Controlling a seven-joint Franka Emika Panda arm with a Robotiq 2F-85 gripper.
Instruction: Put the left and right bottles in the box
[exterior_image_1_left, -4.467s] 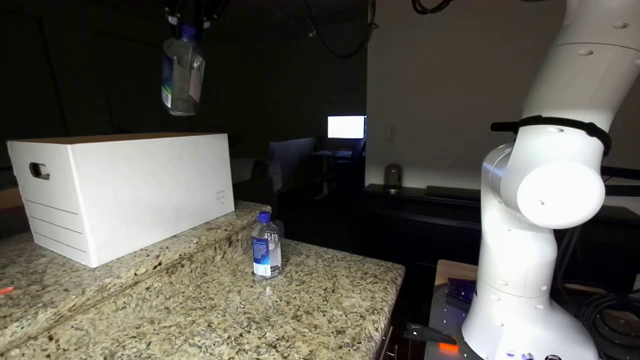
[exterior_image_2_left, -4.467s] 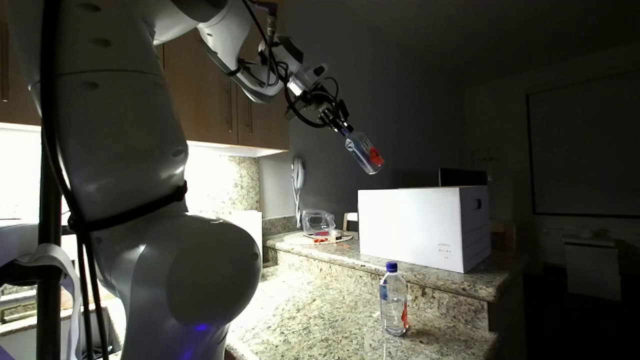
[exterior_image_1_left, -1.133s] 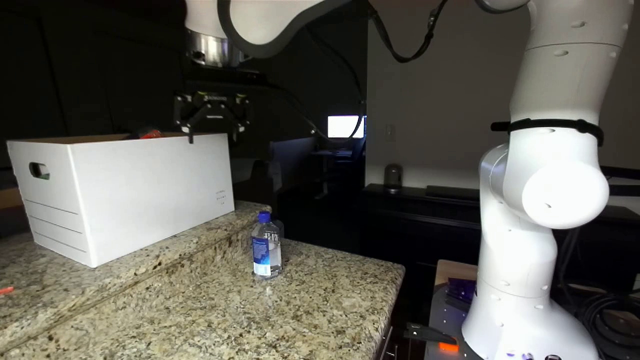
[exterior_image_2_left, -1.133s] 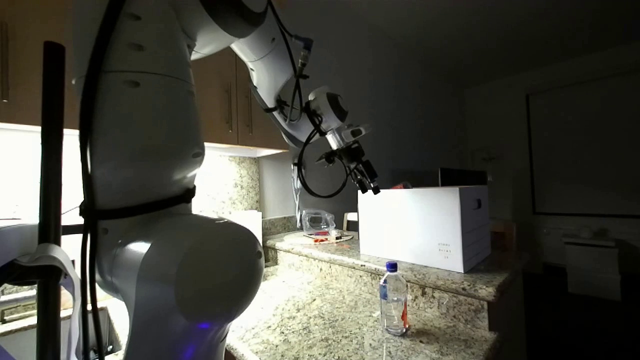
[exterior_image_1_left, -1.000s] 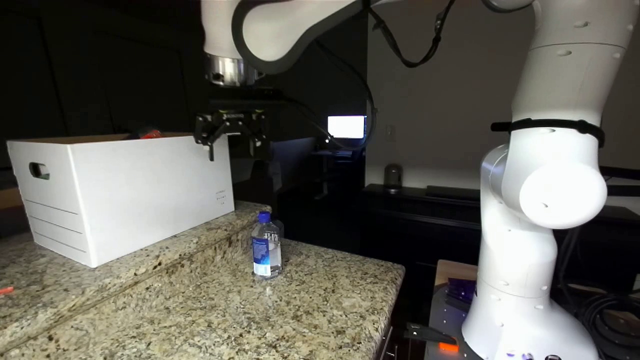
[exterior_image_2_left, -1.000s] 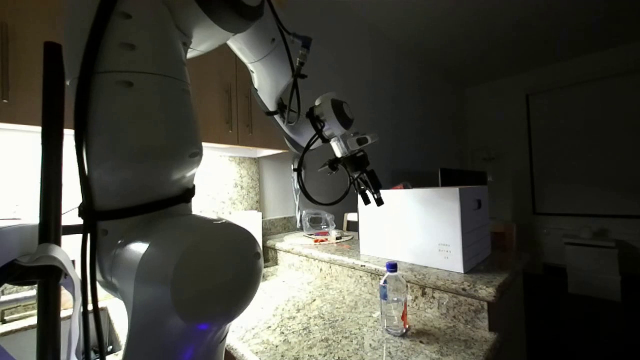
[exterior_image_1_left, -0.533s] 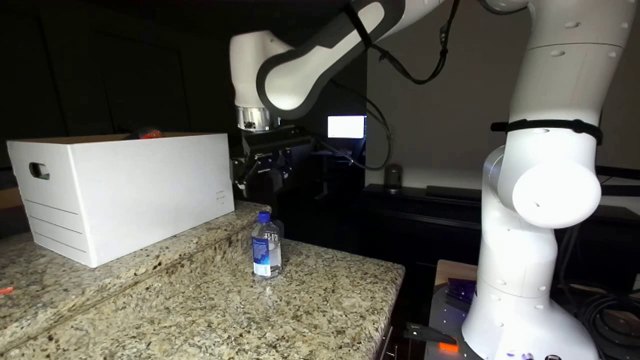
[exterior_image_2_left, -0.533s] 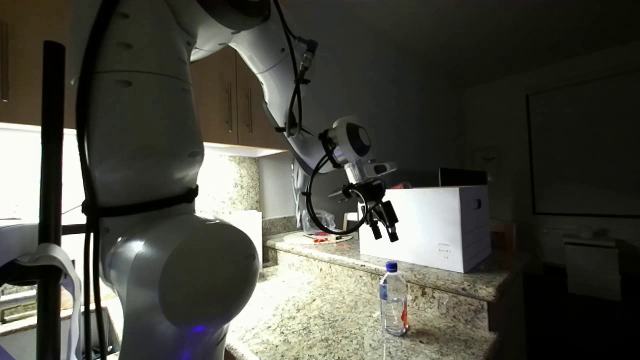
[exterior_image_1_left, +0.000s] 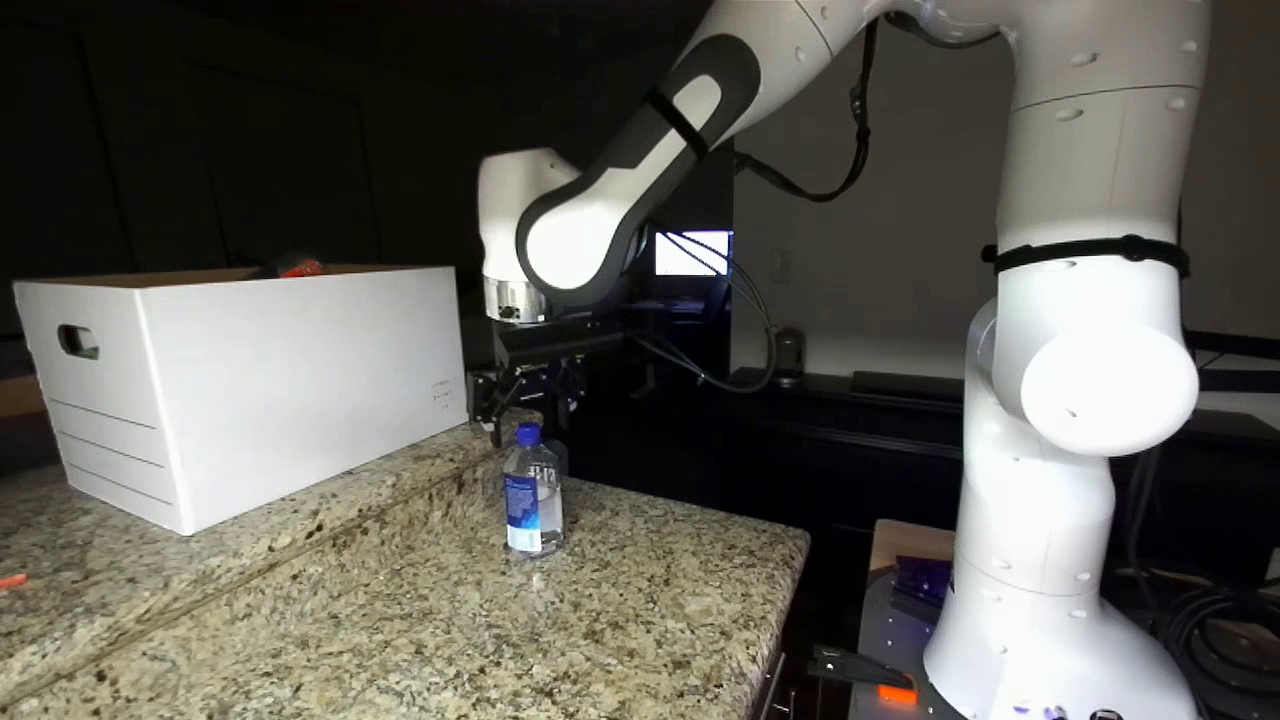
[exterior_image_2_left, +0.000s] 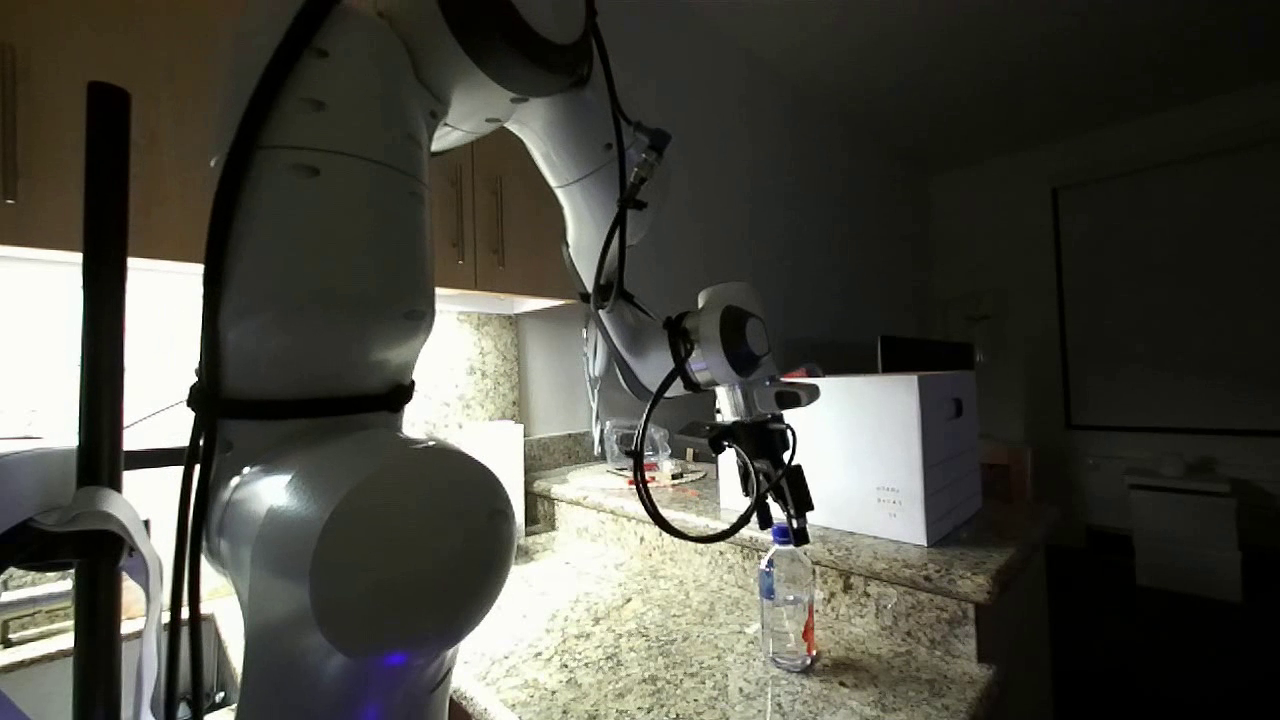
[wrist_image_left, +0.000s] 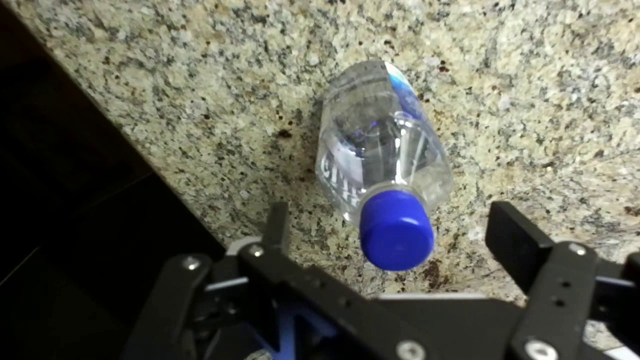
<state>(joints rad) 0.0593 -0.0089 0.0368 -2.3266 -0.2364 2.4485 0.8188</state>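
Hovering over bottle (wrist_image_left: 380, 145), fingers (wrist_image_left: 515, 245) spread either side of blue cap (wrist_image_left: 396, 230)

Gripper (wrist_image_left: 392, 222) points down at 12 o'clock from the bottle in both exterior views, fingertips at about cap level. Wrist view: gripper enters from 6 o'clock, one finger at 9 o'clock from the cap, the other at 3 o'clock, gap showing on both sides, cap not touched. Bottle stands upright on the lower granite counter (exterior_image_1_left: 480, 640). Clear plastic, blue label (exterior_image_1_left: 522, 505) facing the camera in an exterior view; red patch (exterior_image_2_left: 808, 630) at about 4 o'clock on its body in an exterior view. Left or right one of the pair: can't tell.

White box (exterior_image_1_left: 300, 390) sits on the raised ledge (exterior_image_1_left: 90, 560), roughly 10 o'clock from the bottle in an exterior view, hand-hole (exterior_image_1_left: 79, 342) in its end face, 9 o'clock side. Printed marks (exterior_image_2_left: 888, 500) low on the long side, about 5 o'clock, in an exterior view. Dark red-marked item (exterior_image_1_left: 301, 268) shows above the box rim at about 1 o'clock in an exterior view; mostly hidden, too dark to identify.

White arm (exterior_image_1_left: 1090, 190): base between 3 and 4 o'clock from the bottle in an exterior view, upper links arching over to the gripper. Lit screen (exterior_image_1_left: 670, 262) behind, 1 o'clock from the bottle. Pale round mat (exterior_image_2_left: 595, 478) on the ledge at 9 o'clock from the box in an exterior view, clear plastic thing (exterior_image_2_left: 655, 440) right by it.
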